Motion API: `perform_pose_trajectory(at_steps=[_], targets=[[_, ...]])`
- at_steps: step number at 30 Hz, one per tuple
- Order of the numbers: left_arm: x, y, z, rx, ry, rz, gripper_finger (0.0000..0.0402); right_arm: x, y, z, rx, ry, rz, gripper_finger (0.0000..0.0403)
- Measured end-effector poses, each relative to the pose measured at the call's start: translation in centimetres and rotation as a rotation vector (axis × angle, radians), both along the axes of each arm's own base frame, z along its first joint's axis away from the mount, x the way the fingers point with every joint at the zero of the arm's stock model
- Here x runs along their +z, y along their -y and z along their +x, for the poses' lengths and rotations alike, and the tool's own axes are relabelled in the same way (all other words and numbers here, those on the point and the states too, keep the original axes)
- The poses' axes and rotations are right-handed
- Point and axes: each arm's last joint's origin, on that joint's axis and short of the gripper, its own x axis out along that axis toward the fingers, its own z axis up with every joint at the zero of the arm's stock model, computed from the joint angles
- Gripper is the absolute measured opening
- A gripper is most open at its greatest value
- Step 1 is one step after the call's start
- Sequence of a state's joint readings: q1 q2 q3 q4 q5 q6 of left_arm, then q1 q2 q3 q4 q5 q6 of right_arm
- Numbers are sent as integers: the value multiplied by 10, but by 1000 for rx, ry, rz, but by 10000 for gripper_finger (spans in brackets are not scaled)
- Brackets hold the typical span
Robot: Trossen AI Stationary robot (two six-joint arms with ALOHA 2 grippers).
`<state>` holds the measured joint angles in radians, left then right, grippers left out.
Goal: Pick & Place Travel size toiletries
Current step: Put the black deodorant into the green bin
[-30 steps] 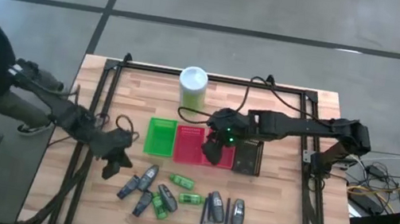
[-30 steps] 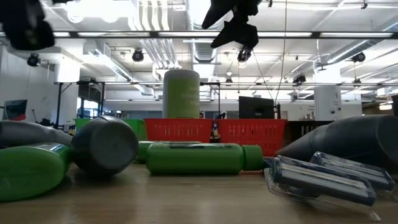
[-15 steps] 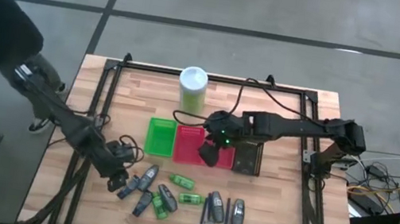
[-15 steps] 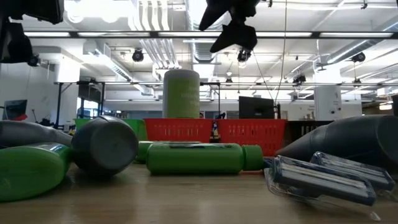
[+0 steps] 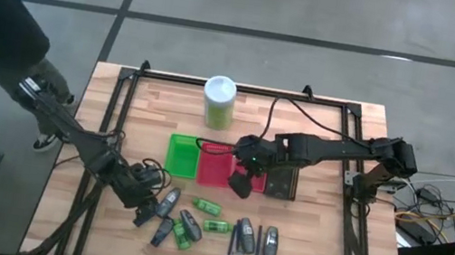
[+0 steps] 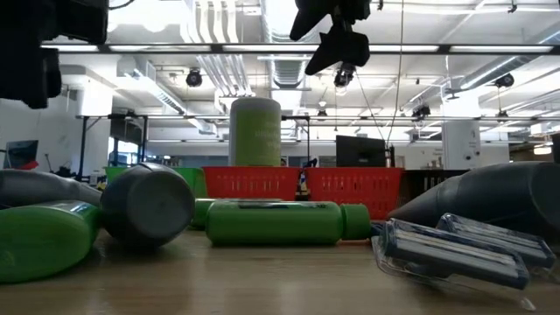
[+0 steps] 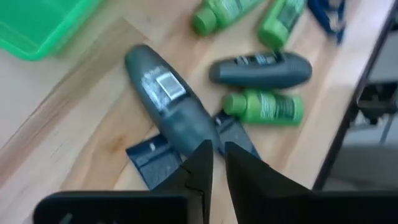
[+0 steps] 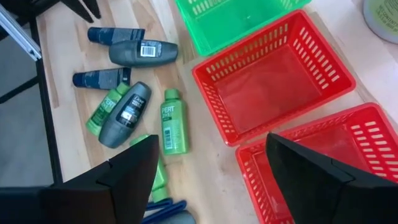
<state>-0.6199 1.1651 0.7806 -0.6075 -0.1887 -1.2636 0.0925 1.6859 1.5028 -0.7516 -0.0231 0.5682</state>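
The left gripper (image 5: 144,209), fingers slightly apart, sits lower left among the toiletries (image 5: 203,224); the right gripper (image 5: 240,183), fingers spread, hangs at centre frame over the red basket (image 5: 214,164).

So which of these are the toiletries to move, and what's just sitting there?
For the job: grey tubes, green mini bottles, dark blue packets.
Just lying about: tall green canister, green basket, red basket, dark basket.
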Motion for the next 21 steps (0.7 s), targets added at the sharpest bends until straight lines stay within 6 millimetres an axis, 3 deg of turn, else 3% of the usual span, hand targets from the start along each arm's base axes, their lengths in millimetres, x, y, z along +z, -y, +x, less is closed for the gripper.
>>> perform_pose_trajectory(at_steps=[5,9,21], targets=[[-2,5,12,118,46,-40,29,-1,-5,-1,12,-4,-4,272],[-8,5,16,277,-23,-151,35,-1,-12,-1,19,0,-24,273],[-19,-1,25,356,-106,-195,177,-5,-19,7,17,39,1,332]])
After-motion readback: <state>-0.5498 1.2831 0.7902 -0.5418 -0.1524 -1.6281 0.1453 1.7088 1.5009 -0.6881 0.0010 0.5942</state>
